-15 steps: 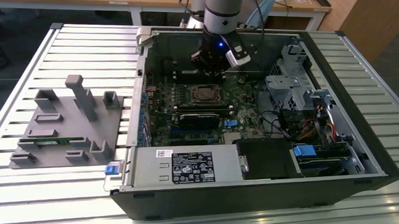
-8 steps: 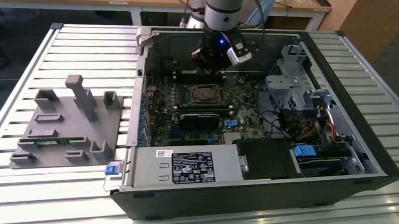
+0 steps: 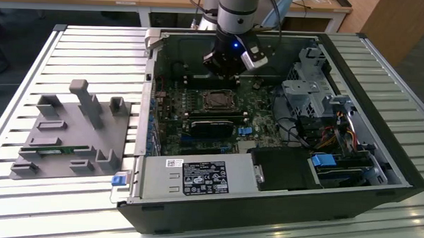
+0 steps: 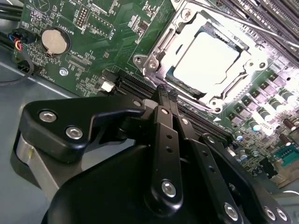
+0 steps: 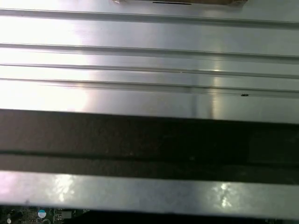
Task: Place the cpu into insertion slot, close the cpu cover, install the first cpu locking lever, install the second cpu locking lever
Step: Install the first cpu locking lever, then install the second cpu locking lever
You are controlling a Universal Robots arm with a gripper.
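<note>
Inside the open computer case [image 3: 401, 157], the insertion slot [image 3: 218, 99] sits amid the green board. In the second wrist view the cpu [image 4: 205, 60] lies flat in the slot, its pale metal top glaring. The silvery cpu cover [image 4: 163, 46] lies down around it as a frame. A thin metal rod [image 4: 243, 21] runs along the far side of the socket; I cannot tell whether it is latched. My gripper [image 4: 166, 93] hangs over the board just beside the socket, shut with nothing between its black fingers. In the exterior view the gripper [image 3: 224, 72] hovers behind the slot.
A silvery labelled power-supply box [image 3: 195, 177] fills the case's near corner, and a long black module [image 3: 211, 127] lies in front of the slot. A drive cage [image 3: 305, 93] and cables stand at the exterior view's right. A grey fixture [image 3: 70, 130] rests on the slatted table.
</note>
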